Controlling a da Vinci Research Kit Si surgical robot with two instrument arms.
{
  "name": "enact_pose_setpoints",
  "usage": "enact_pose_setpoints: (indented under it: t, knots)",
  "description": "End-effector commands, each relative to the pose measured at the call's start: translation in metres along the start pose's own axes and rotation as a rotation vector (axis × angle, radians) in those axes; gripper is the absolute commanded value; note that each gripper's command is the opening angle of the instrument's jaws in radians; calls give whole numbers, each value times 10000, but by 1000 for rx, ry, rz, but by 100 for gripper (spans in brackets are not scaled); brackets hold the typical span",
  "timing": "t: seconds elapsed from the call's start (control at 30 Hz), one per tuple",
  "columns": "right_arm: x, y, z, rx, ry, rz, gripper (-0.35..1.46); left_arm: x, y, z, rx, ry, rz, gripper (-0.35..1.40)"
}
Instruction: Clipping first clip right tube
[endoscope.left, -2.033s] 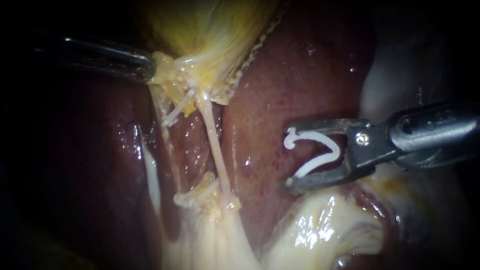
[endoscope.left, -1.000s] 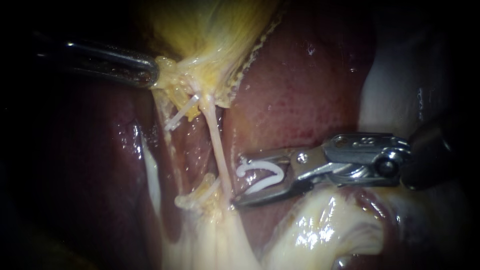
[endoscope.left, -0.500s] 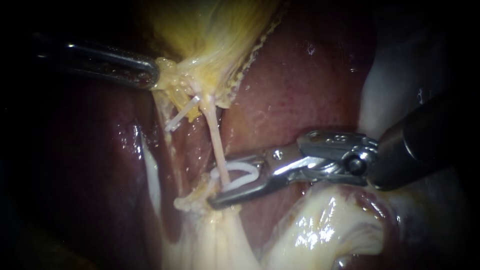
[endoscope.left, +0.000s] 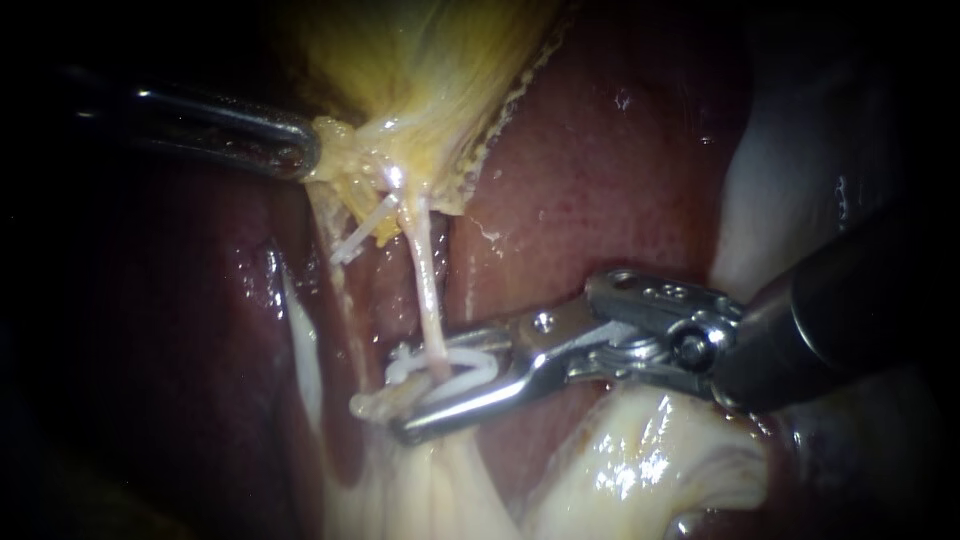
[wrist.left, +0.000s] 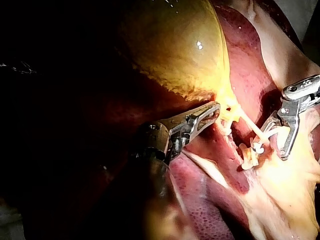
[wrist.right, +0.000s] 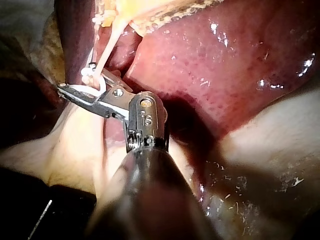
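The liver (endoscope.left: 610, 170) is lying dark red across the field, and the yellow gallbladder (endoscope.left: 420, 70) is hanging over it at the top of the endoscope view. Pale fatty tissue (endoscope.left: 640, 470) is glistening just below my right instrument (endoscope.left: 430, 385). My left instrument (endoscope.left: 305, 155) is coming in from the left, its jaws closed tight on the gallbladder's narrow lower end, right where the thin strands are leaving it. My right instrument is reaching in from the right with its jaws only a narrow way apart, gripping a white clip (endoscope.left: 465, 362) between them. The right tube (endoscope.left: 425, 285) is running taut from the gallbladder's lower end down into the pale tissue. Near its lower end it is passing between the clip's two arms. The clip is touching the tube; I cannot tell whether its tips are meeting.
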Motion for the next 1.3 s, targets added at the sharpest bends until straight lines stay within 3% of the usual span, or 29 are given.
enact_pose_setpoints:
  t: [0.03, 0.27, 0.43, 0.83, 0.97, 1.3]
  knots:
    - [-1, -4, 0, 10, -9, -1, 48, 0, 0, 0, 1, 1, 0, -35]
    - [-4, -16, -1, 62, -46, 2, 44, 0, 0, 0, 1, 1, 0, -35]
    - [-5, -14, 0, 21, -14, 40, 43, 0, 0, 0, 4, 1, 0, -35]
    - [-6, -12, 6, 17, -1, 163, 26, 2, -3, 2, 8, 3, 1, -35]
    - [-8, -11, 9, 6, 8, 167, 22, 3, -3, 2, 10, 3, 1, -35]
    - [-15, -10, 10, -8, -8, 193, -34, 4, -4, 4, 15, 5, 2, -35]
